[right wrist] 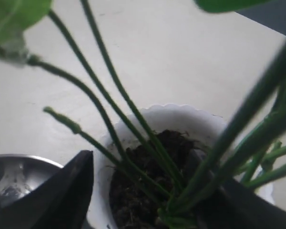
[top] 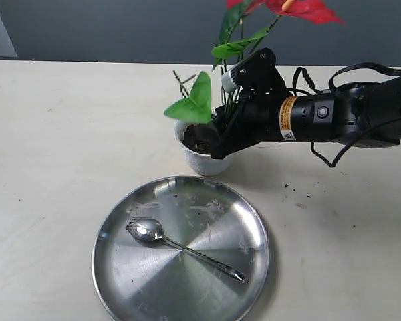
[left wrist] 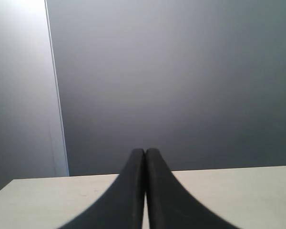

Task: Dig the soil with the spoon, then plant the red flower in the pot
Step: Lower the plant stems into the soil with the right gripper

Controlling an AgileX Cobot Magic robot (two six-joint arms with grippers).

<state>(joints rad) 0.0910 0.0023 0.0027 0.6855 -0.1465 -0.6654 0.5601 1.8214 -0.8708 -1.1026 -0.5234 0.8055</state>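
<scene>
- Behind the steel plate (top: 120, 267), toward the far side of the table (top: 53, 134), stands the white pot (top: 202, 162) with the red flower (top: 307, 9) already standing in its soil (top: 199, 142).
- Our right gripper (top: 222, 144) reaches in from the right, its fingers straddling the cluster of green stems (right wrist: 133, 119) just above the soil; the right wrist view shows one finger (right wrist: 62, 195) outside the pot's scalloped rim and the other on the opposite side of the stems.
- Its jaws look spread fairly wide around the stems; we cannot tell whether either finger presses on them.
- Our left gripper (left wrist: 145, 191) is off the scene, pointed at the grey wall, its fingertips pressed together and holding nothing.
- On the near plate lies the teaspoon (top: 180, 247), bowl to the left, handle running right and nearer, with smears of earth on the metal around it.
- A few soil crumbs (top: 295, 194) lie scattered on the table right of the pot.
- We judge the digging done and the planting near its end: the stem base seems seated in the soil.
- To finish well, we should keep the stems upright and centred, and let go without dragging a leaf or tipping the light pot.
</scene>
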